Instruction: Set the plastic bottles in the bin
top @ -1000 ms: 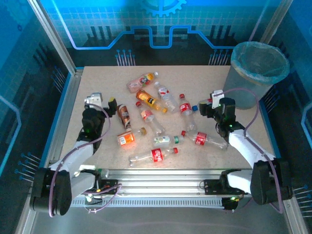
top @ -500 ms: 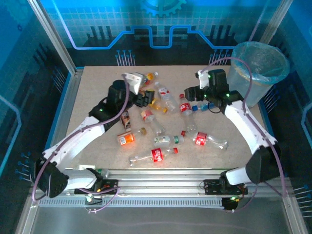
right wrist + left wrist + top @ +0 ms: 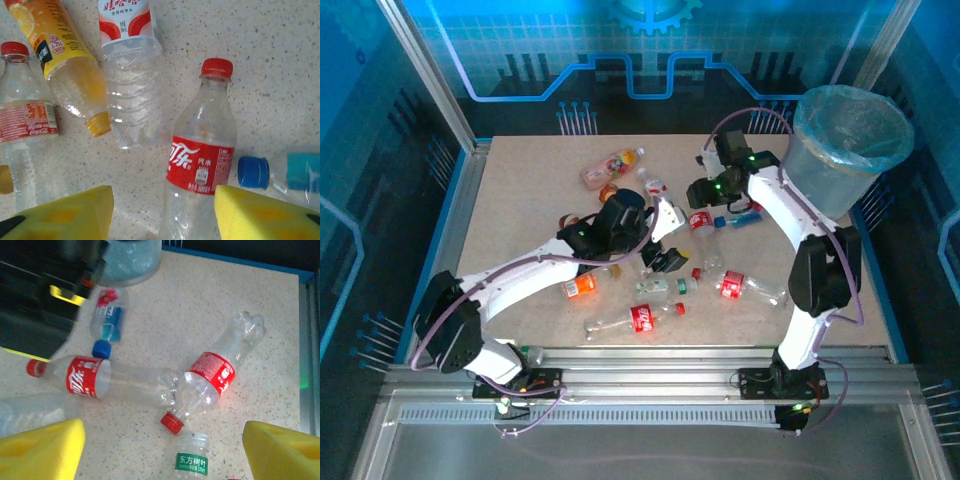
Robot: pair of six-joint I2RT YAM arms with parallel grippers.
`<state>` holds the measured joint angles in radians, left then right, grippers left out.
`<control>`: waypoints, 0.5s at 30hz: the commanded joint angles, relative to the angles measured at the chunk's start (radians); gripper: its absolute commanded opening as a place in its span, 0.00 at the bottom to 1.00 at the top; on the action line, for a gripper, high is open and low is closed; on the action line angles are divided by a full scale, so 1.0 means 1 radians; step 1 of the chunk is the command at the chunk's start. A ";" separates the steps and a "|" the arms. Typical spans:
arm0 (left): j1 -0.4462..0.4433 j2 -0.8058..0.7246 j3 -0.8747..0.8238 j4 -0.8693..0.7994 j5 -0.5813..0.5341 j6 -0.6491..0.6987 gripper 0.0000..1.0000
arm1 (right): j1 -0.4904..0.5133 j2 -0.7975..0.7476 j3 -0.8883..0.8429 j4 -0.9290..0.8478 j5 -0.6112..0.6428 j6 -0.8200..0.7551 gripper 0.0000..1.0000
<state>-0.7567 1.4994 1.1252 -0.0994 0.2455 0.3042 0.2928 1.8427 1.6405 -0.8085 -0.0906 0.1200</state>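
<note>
Plastic bottles lie scattered over the table middle. My right gripper [image 3: 704, 196] [image 3: 162, 212] is open and hovers well above a clear red-labelled cola bottle [image 3: 200, 162] [image 3: 700, 222]; its yellow fingers [image 3: 67, 215] stand apart from the bottle's sides. My left gripper [image 3: 667, 258] [image 3: 162, 452] hangs open over the centre, with a clear green-labelled bottle [image 3: 192, 460] [image 3: 660, 287] low between its yellow fingers [image 3: 40, 450]. A crushed cola bottle [image 3: 215, 375] and a long cola bottle [image 3: 85, 377] lie just beyond. The bin [image 3: 825, 155] stands at the back right.
Beside the cola bottle under my right gripper lie an orange juice bottle [image 3: 60, 55], a clear white-labelled bottle [image 3: 127, 75] and a blue-capped bottle [image 3: 280, 172]. More bottles [image 3: 642, 318] lie toward the near edge, and a pink one [image 3: 610, 165] at the back. Raised rails border the table.
Both arms have reached from the near sides to the table's middle. The left gripper swung from the back bottles to the centre. The right gripper came over the cola bottle and its jaws narrowed.
</note>
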 commanded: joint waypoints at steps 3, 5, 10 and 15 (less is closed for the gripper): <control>-0.003 -0.019 -0.040 0.105 0.053 0.016 0.85 | 0.013 0.104 0.107 -0.067 0.035 -0.012 0.58; -0.002 -0.038 -0.064 0.129 0.047 0.013 0.86 | 0.017 0.151 0.148 -0.075 0.048 -0.011 0.60; -0.003 -0.068 -0.091 0.145 0.039 0.016 0.87 | 0.023 0.260 0.247 -0.102 0.079 -0.012 0.61; -0.004 -0.080 -0.105 0.156 0.033 0.022 0.87 | 0.027 0.359 0.327 -0.128 0.116 -0.016 0.62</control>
<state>-0.7567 1.4490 1.0348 0.0189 0.2604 0.3145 0.3054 2.1521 1.9095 -0.8833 -0.0116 0.1150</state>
